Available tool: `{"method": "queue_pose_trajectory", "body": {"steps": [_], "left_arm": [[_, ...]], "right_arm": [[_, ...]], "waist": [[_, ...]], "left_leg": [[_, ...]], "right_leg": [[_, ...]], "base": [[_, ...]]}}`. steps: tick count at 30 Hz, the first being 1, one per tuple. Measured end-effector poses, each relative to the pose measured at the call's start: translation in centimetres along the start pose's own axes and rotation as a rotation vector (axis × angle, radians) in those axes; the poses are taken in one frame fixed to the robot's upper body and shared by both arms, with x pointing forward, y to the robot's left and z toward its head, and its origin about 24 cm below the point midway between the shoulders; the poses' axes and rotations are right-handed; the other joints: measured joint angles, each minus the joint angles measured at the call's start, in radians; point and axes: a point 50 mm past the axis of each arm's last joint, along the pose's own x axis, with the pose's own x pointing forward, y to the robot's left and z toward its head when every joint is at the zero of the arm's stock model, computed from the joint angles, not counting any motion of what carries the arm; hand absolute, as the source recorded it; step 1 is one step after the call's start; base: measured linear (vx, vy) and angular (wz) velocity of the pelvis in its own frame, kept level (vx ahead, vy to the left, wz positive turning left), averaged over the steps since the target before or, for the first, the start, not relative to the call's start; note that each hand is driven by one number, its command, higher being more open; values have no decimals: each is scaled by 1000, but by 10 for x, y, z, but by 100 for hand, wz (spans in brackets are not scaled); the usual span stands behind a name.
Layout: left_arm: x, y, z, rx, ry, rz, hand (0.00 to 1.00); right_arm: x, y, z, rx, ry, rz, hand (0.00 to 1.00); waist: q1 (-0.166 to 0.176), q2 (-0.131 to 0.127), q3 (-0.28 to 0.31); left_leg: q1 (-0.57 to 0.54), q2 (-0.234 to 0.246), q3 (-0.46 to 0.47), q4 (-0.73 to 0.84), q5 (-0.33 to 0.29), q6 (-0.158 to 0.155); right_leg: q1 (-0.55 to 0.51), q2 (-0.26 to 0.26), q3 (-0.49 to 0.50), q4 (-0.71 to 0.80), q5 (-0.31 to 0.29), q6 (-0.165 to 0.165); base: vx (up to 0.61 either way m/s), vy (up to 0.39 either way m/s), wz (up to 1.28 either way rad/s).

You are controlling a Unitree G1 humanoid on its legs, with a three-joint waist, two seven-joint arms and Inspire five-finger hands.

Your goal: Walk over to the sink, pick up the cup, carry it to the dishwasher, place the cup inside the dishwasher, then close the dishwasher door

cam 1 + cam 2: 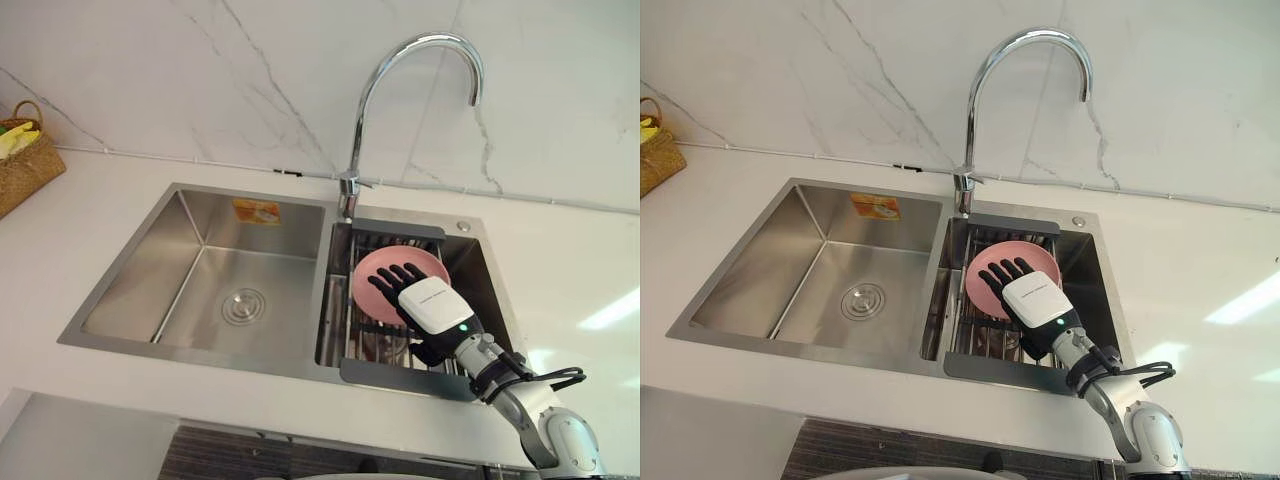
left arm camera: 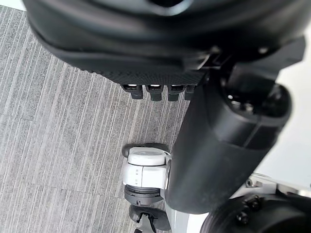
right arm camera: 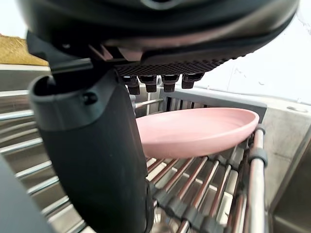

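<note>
A shallow pink dish (image 1: 372, 278) lies on the wire rack (image 1: 368, 347) in the right half of the steel sink (image 1: 190, 285); I see no cup. My right hand (image 1: 432, 306) comes in from the lower right and hovers over the dish's near rim, fingers straight and spread across it. In the right wrist view the pink dish (image 3: 204, 128) lies just past the fingertips (image 3: 160, 82), and the thumb (image 3: 92, 145) stands beside its rim without gripping. My left hand (image 2: 146, 48) hangs low over grey floor, fingers straight.
A tall curved faucet (image 1: 400, 60) rises behind the rack. The left sink basin has a drain (image 1: 243, 305). A woven basket (image 1: 25, 165) stands on the white counter at the far left. A marble wall backs the counter.
</note>
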Motion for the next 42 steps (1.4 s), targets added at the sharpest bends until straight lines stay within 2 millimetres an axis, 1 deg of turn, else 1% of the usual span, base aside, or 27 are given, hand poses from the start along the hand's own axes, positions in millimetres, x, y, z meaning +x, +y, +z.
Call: {"method": "queue_pose_trajectory", "body": {"steps": [3, 4, 12, 14, 20, 27, 37, 39, 42], "left_arm": [[0, -1, 0, 4, -2, -1, 100], [0, -1, 0, 5, -2, -1, 100], [0, -2, 1, 19, -5, 6, 100], [0, -1, 1, 23, -5, 6, 100], [1, -3, 3, 28, -9, 3, 100], [2, -5, 4, 27, -12, 1, 100], [2, -6, 5, 30, -23, 12, 100], [1, -7, 4, 27, -22, 15, 100], [1, -10, 3, 21, -20, 12, 100]], "right_arm": [[0, 2, 0, -17, 5, -26, 100], [0, 2, 1, -19, 4, -33, 0], [-1, 15, -2, -34, 23, -40, 0], [-3, 22, -3, -38, 30, -35, 0], [-4, 23, -6, -46, 58, -118, 0], [4, 16, -14, -58, 92, -244, 0], [3, 8, -17, -56, 89, -359, 0], [3, 7, -16, -55, 83, -369, 0], [2, 3, -18, -49, 82, -389, 0]], "waist": [[0, 3, 2], [0, 3, 2], [-2, 5, 2], [-8, 6, 3], [-4, 11, 5], [0, 14, 5], [9, 16, 4], [9, 18, 3], [9, 27, -1]], "left_leg": [[0, 0, -1, 0, 0, 0], [0, 0, -1, 0, 1, 0], [-4, 0, -4, -1, 3, -1], [-5, 1, -4, -1, 4, -3], [-7, 2, -11, -9, 8, -8], [-12, 1, -17, -16, 17, -4], [-15, -3, -20, -14, 19, -2], [-15, -3, -20, -13, 19, -2], [-15, -2, -20, -14, 19, -2]], "right_leg": [[0, 0, -1, 0, 0, 0], [0, 0, -1, 0, 0, 0], [-2, 0, -4, 0, 0, 0], [-3, 0, -4, 0, 0, 0], [-4, -2, -10, 0, 1, -1], [-15, -2, -16, -1, 2, -1], [-15, -2, -19, -1, 3, 1], [-15, -2, -19, -1, 3, 1], [-15, -2, -19, -1, 3, 1]], "base": [[-24, 5, 0], [0, 0, 0], [0, 0, 0], [0, 0, 0], [0, 0, 3], [0, 0, 1], [0, 0, 0], [0, 0, 0], [0, 0, 0]]}}
